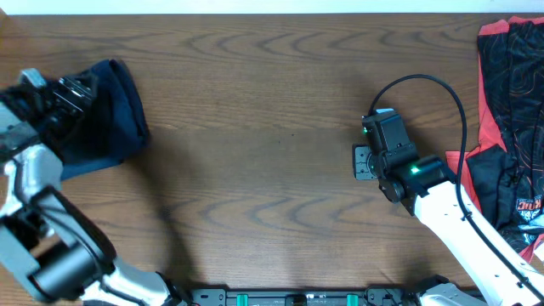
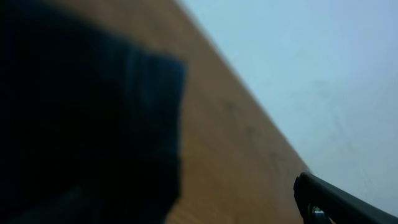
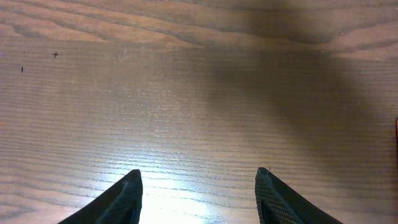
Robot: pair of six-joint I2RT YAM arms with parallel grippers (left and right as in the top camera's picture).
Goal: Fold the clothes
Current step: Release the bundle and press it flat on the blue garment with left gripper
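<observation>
Wood table (image 1: 255,127) w/ dark blue garment (image 1: 115,106) L, red-black clothes (image 1: 510,127) R.

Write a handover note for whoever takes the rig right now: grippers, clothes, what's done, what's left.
Left gripper: open wide, at the dark blue garment on the left side of the table. The wrist view is too blurred to judge contact.
Right gripper: open, empty, over bare wood mid-right.
Red-and-black garment: at the right edge, partly out of frame, apart from both grippers.
Done: the blue piece sits in a compact bundle; can't confirm a neat fold.
Left: probably fold the red-and-black piece, then check the blue one.
</observation>
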